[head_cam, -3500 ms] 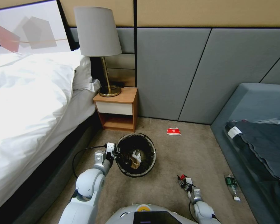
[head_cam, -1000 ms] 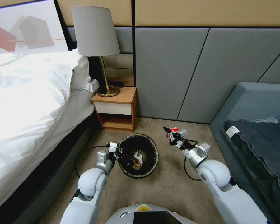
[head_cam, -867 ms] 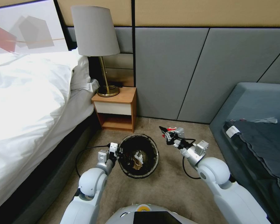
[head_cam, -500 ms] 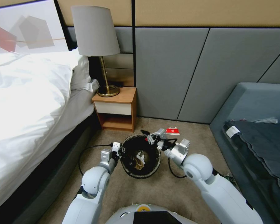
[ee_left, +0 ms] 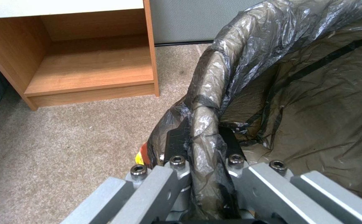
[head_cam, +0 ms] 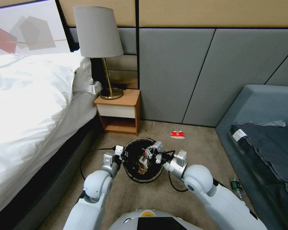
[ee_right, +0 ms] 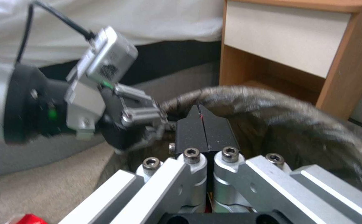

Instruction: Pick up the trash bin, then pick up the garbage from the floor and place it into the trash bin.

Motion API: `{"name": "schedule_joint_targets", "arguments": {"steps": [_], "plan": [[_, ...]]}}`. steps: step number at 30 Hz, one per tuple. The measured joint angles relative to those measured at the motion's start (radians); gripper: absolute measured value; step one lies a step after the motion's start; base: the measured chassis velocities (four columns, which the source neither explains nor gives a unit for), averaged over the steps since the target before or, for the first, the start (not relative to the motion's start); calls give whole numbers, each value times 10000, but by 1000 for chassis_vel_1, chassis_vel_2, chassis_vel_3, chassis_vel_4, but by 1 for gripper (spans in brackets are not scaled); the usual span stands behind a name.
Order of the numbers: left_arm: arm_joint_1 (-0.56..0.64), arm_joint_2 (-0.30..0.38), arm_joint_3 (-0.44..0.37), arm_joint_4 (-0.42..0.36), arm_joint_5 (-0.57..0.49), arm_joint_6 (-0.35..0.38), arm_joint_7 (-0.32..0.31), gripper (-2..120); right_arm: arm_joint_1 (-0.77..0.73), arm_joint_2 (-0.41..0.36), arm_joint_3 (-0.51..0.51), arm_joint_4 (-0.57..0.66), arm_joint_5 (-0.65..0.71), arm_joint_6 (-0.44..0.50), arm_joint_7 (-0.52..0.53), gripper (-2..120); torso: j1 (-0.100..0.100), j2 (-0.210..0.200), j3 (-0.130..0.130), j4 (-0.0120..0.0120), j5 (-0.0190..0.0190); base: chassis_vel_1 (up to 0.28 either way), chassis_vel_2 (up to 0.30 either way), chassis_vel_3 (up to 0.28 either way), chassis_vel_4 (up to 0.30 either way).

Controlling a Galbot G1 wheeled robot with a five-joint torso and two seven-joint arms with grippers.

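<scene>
Trash bin, dark-bagged, rim clamped by left pincer; right pincer closed above.

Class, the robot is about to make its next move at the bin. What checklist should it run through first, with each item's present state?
1. Left gripper clamped on the trash bin rim: ok.
2. Right gripper over the bin's opening: ok.
3. Right gripper shut on garbage: ok, a red scrap shows between its fingers.
4. Bin lifted off the carpet: cannot tell.
5. Floor free of litter: not ok, a red carton and a bottle lie on the carpet.
</scene>
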Motion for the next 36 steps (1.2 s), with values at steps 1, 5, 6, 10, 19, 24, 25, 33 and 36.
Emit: {"name": "schedule_joint_targets", "arguments": {"steps": [1,5,6,10,19,24,25,33,36], "plan": [[0,-5,-2,0,-2,0,-1,1,-44,-10,18,-18,-70,-6,0,0,0,0,0,0,0,0,0,0,0],[-6,-16,-10,0,-25,7,-1,1,-208,-3,41,-48,-213,-6,28,14,0,0,0,0,0,0,0,0,0],[-6,-16,-10,0,-25,7,-1,1,-208,-3,41,-48,-213,-6,28,14,0,0,0,0,0,0,0,0,0],[-12,-23,-22,7,-35,12,-1,1,-326,41,-4,-77,-356,-6,49,27,1,0,0,0,0,0,0,0,0],[-11,-25,-28,28,-44,16,1,1,-447,50,39,-68,-646,46,177,61,0,0,0,0,-1,0,0,0,0],[-8,-49,-27,40,-46,15,3,1,-494,30,200,81,-624,119,226,80,0,0,0,0,0,0,0,0,0],[0,-52,-27,40,-45,16,3,1,-530,32,251,130,-613,148,242,86,0,0,0,0,0,0,0,0,0],[38,-99,-1,41,11,16,7,1,-883,70,865,595,-467,343,473,100,0,1,0,0,0,0,0,0,0],[54,-106,-2,44,26,12,9,1,-1067,98,1275,879,-348,454,633,100,0,1,0,-1,0,0,0,0,0]]}}
